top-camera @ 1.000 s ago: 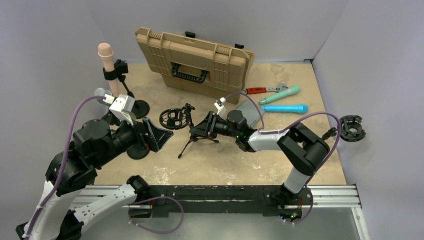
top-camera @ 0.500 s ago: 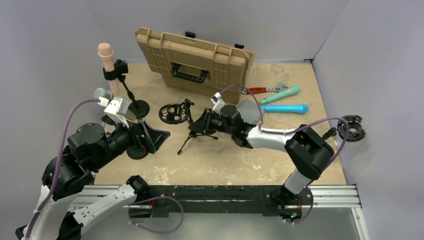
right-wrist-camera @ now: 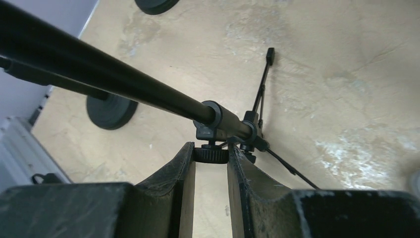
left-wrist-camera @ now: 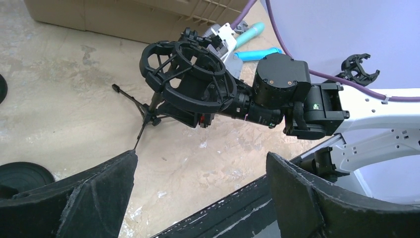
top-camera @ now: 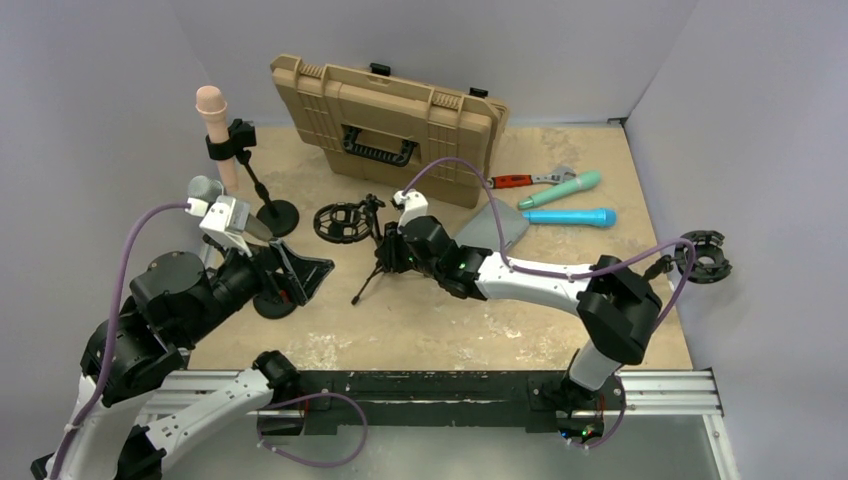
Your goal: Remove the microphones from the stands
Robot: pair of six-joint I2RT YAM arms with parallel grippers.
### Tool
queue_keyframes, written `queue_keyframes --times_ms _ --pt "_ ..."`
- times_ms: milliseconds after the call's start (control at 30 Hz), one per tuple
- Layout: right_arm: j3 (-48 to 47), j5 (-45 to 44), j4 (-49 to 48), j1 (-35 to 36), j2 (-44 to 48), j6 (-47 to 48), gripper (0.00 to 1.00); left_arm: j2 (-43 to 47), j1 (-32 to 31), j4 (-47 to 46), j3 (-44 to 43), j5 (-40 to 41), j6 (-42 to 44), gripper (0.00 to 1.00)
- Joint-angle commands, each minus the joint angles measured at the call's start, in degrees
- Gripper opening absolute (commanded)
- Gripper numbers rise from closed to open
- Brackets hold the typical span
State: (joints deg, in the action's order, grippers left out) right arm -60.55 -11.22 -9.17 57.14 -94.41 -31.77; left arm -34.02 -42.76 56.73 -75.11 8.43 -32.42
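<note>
A beige microphone (top-camera: 211, 110) stands clipped in a black round-base stand (top-camera: 274, 214) at the back left. A small black tripod stand (top-camera: 372, 275) with an empty shock mount (top-camera: 339, 223) stands mid-table; it also shows in the left wrist view (left-wrist-camera: 188, 74). My right gripper (top-camera: 393, 255) is shut on the tripod's black clamp knob (right-wrist-camera: 210, 154), under its boom tube (right-wrist-camera: 99, 74). My left gripper (top-camera: 303, 276) is open and empty, high, just left of the tripod, jaws wide apart (left-wrist-camera: 200, 157).
A tan case (top-camera: 385, 125) leans at the back. A teal microphone (top-camera: 560, 188), a blue microphone (top-camera: 570, 217) and a wrench (top-camera: 525, 180) lie at the right. A second round base (top-camera: 270, 302) and a grey microphone head (top-camera: 203, 188) sit by my left arm. A shock mount (top-camera: 705, 255) is held up off the table at the far right.
My right gripper has moved slightly back with the tripod stand, and the shock mount shifted slightly back with it. My left arm has drawn back a little to the left.
</note>
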Motion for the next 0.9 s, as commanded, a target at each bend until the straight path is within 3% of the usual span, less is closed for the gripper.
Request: queue_keyframes --times_ms 0,167,333,367,467,533,867 --pt "-1.2 -12.4 10.0 0.8 -1.0 7.0 0.0 0.2 0.1 -1.5 -0.1 1.4 -1.0 0.99" --pt "-2.3 -18.2 11.2 3.6 -0.7 9.8 0.0 -0.2 0.1 -2.1 0.0 1.2 -1.1 0.98" --pt "-2.5 -15.1 9.6 4.4 -0.1 9.6 0.01 -0.9 0.1 -2.4 -0.3 0.3 -1.1 0.98" --pt "-2.3 -13.9 9.4 4.4 0.3 9.1 0.05 -1.0 0.1 -2.5 -0.3 0.2 -1.1 0.98" --pt "-0.9 -9.2 6.9 4.1 2.6 7.7 0.31 -0.7 0.1 -2.3 -0.2 0.3 -1.2 0.98" --pt "0.8 -5.4 4.9 3.4 4.3 6.3 0.39 -0.4 0.1 -2.1 0.0 0.5 -1.2 0.98" --pt "11.5 21.2 -7.4 -7.8 12.2 -5.7 0.56 0.4 0.1 -1.8 0.7 0.4 -1.7 0.98"
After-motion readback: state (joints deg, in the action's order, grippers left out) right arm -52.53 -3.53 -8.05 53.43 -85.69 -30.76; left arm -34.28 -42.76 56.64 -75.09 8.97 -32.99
